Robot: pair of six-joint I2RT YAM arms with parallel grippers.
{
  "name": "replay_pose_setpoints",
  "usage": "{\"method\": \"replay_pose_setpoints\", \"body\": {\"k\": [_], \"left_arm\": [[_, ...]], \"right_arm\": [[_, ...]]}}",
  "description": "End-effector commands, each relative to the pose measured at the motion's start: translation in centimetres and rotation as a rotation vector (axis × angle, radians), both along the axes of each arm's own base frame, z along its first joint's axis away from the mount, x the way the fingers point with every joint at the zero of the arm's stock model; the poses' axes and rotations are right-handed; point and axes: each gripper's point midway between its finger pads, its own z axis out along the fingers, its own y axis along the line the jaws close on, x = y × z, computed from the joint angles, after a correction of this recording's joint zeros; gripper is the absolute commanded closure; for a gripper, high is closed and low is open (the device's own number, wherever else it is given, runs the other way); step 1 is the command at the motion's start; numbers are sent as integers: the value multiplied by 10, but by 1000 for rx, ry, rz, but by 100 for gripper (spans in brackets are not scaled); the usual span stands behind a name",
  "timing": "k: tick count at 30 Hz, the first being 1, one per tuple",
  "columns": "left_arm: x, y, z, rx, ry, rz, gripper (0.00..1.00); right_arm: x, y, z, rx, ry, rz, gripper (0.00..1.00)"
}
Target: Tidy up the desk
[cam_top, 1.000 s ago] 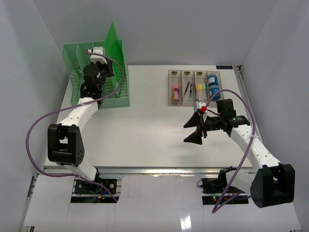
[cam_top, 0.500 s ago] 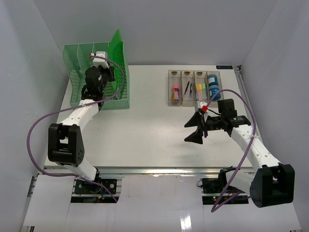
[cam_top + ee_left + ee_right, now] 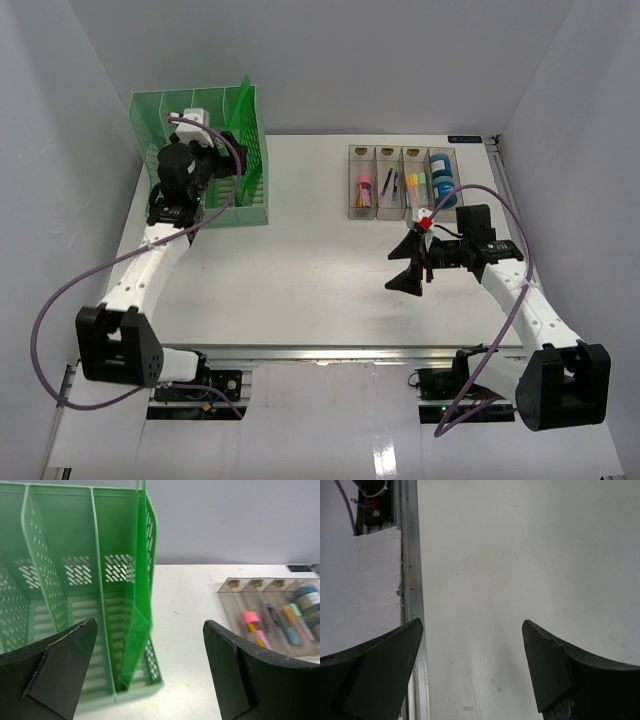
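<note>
Left gripper is spread wide with nothing between its fingers. It sits right at the front of the green file rack, looking down the right-hand slots, where a green folder stands upright and leans a bit. Can't tell if a finger touches the rack's front lip. Right gripper is also wide open and empty, hanging over bare tabletop right of centre

The desk fills the middle of the overhead view, boxed in by pale grey walls, with its metal rail along the front edge by the arm bases. The rack sits in the back left corner and the clear tray of pens and tape at the back right, well apart. Everything between and in front of them is open white surface, so the right arm has plenty of space, while the left is tight up against the rack and near the left wall
</note>
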Motion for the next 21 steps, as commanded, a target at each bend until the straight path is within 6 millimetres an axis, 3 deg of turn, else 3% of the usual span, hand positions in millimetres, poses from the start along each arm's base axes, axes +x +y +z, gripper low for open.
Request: {"method": "replay_pose_setpoints", "body": {"k": [1, 3, 4, 8, 14, 21], "left_arm": [[-83, -5, 39, -125, 41, -58, 2], [-118, -10, 37, -166, 57, -97, 2], [-132, -12, 48, -175, 22, -122, 2], [-195, -27, 17, -262, 62, -240, 2], [-235, -37, -10, -251, 97, -336, 2], [-254, -43, -20, -225, 85, -399, 2]], "right_arm": [[19, -18, 19, -104, -149, -132, 2], [26, -26, 22, -147, -170, -200, 10], [29, -29, 26, -159, -173, -232, 10], [34, -43, 37, -194, -171, -361, 10], [39, -52, 45, -195, -149, -474, 10], [45, -62, 49, -179, -111, -611, 10]]}}
